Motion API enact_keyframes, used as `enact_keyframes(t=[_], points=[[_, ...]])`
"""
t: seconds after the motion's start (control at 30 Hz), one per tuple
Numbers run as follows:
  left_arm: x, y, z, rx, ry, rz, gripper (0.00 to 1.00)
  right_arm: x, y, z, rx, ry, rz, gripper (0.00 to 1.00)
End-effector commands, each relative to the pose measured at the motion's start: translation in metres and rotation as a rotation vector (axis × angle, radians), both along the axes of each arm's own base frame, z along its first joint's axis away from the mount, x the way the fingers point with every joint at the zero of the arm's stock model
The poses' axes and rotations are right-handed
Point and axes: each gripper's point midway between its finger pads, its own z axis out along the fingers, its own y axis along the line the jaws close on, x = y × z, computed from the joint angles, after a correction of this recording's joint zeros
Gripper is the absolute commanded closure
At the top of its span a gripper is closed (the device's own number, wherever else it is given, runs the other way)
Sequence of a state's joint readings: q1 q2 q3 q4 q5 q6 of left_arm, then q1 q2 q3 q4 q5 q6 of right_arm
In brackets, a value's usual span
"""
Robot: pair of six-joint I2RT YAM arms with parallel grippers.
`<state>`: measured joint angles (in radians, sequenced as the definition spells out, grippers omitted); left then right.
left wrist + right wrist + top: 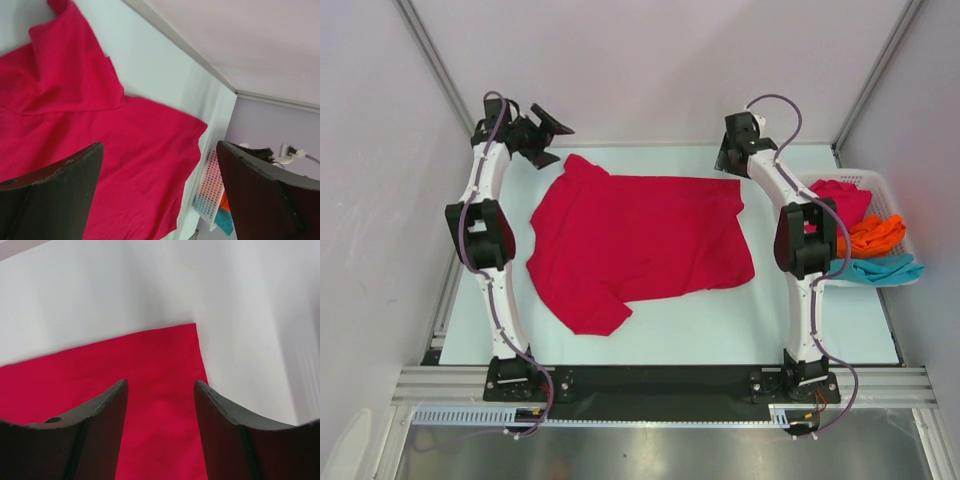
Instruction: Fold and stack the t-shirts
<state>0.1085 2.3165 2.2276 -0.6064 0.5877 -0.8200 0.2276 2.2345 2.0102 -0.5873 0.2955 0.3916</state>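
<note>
A crimson t-shirt [640,240] lies spread out in the middle of the pale table, one sleeve toward the near left. My left gripper [546,138] hovers at the shirt's far left corner; the left wrist view shows it [160,145] open wide with nothing between its fingers and the red cloth [75,115] below. My right gripper [731,160] hangs over the far right corner, open and empty [161,382] above that corner [165,355]. Three more t-shirts lie crumpled in the basket: crimson [842,198], orange [876,235] and teal [882,268].
The white slatted basket [882,180] stands at the table's right edge, beside the right arm; the left wrist view catches it too [210,192]. Pale walls close in the table at the back and on both sides. Bare table surface [720,320] shows in front of the shirt.
</note>
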Motion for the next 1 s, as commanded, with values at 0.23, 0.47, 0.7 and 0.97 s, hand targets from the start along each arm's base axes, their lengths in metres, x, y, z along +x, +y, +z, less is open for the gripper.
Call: enact_keyframes(t=[0.23,0.47,0.7,0.97], points=[[-0.106,-0.079,0.04,0.15,-0.082,-0.231,0.0,-0.074,0.031,0.048,0.12,-0.028,0.103,0.39],[-0.193,-0.106,0.026,0.386,-0.04,-0.332,0.0,-0.178,0.045,0.006,0.249,0.069,0.145,0.39],[-0.286,-0.133,0.014,0.45,-0.032,-0.427,0.0,-0.241,0.068,0.004,0.319,0.1,0.227,0.39],[-0.336,-0.128,-0.019,0.416,0.012,-0.391,0.0,-0.272,0.064,-0.009,0.312,0.138,0.242,0.39]])
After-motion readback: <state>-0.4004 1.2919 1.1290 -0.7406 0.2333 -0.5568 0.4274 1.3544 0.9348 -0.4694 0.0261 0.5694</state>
